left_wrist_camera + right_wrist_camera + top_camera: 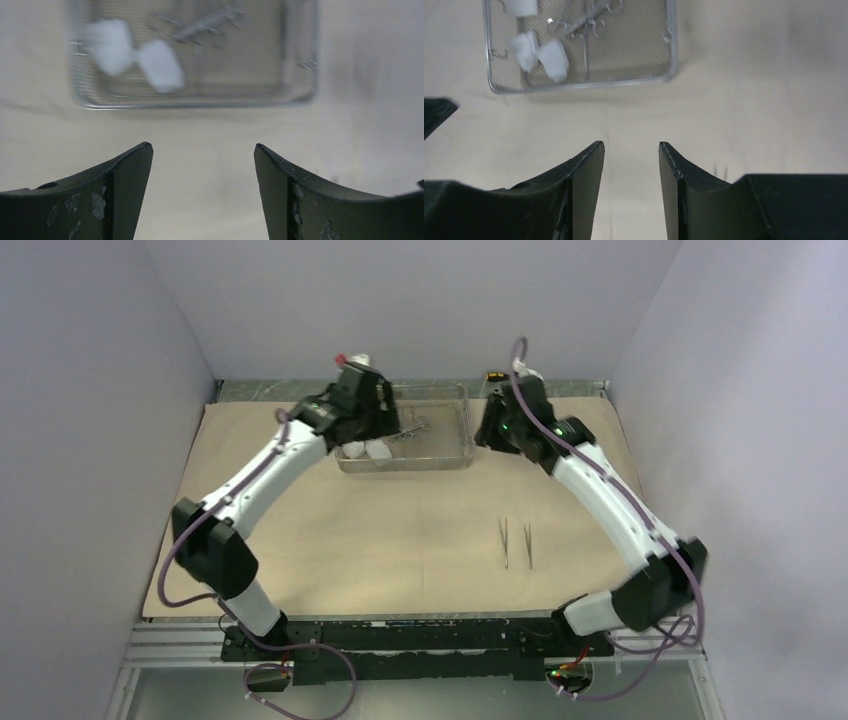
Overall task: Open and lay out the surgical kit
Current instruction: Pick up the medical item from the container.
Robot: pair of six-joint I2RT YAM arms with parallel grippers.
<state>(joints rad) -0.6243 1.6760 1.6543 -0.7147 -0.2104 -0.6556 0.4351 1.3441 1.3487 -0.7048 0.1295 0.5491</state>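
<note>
Jaws, left: left gripper [202, 147] is spread wide with nothing between the dark, scuffed fingers [125, 185] — just bare cloth under the gap.
Jaws, right: right gripper [629, 145] is parted more narrowly and is empty too.
Cloth: the beige wrap cloth [400, 530] is opened out flat over nearly the whole table. It has a few soft creases, and its near edge stops just short of the arm bases.
Tray: the rectangular steel mesh tray [430, 466] sits at the far middle of the cloth, with a thin wire rim and a fine-weave floor.
Inside the tray: three white gauze pads [553, 61] are bunched at its left end. The ring-handled clamps [585, 21] are a shiny tangle further back — can't count them.
Tweezers: two slim tweezers [516, 544] lie side by side on the cloth, right of centre and well apart from the tray.
Room: there's a big open stretch of cloth between the tray and the bases. The left arm hangs over the tray's left end and the right one is just beside its right edge. Plain grey walls [90, 390] box in both sides and the back.
</note>
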